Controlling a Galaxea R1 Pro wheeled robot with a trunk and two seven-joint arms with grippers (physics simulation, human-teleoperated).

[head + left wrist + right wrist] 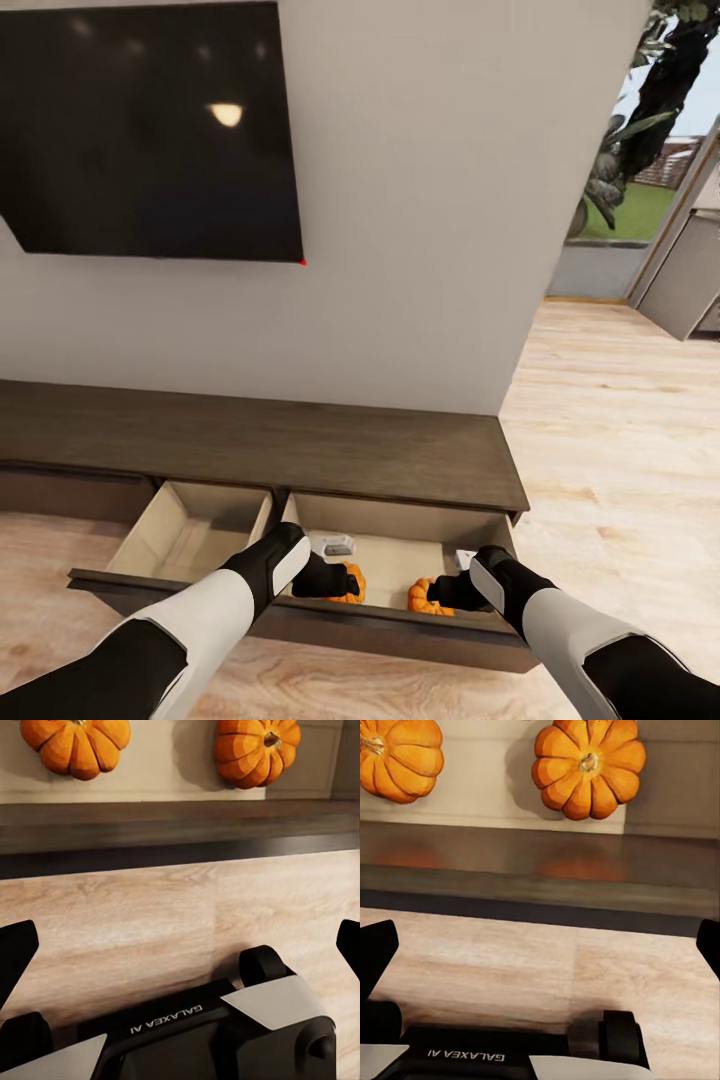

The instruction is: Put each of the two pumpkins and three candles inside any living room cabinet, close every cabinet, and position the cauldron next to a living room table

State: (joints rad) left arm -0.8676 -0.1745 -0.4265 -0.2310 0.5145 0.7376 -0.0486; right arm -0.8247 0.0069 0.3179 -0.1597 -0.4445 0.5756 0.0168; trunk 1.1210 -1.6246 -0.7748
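Both arms reach down over the front edge of the long, low dark-brown wooden cabinet [300,445], where two pull-out drawers with pale wood interiors stand open side by side. The left gripper [180,945] hangs released, its black fingertips [16,945] spread wide with nothing between them, above the light wood-plank floor [150,922] just outside the dark drawer front [180,832]. The right gripper [540,945] hangs the same way, jaws wide apart and empty. Beyond each gripper, past the drawer front, two small round ribbed orange pumpkins rest on the pale floor of the right-hand drawer [400,530], apart from each other: one pumpkin [350,582] just ahead of the left gripper, the other pumpkin [425,598] just ahead of the right gripper. Deeper in the same drawer lies a small pale grey object [337,546], too small to identify. A large black wall-mounted screen [150,130] hangs above the cabinet.
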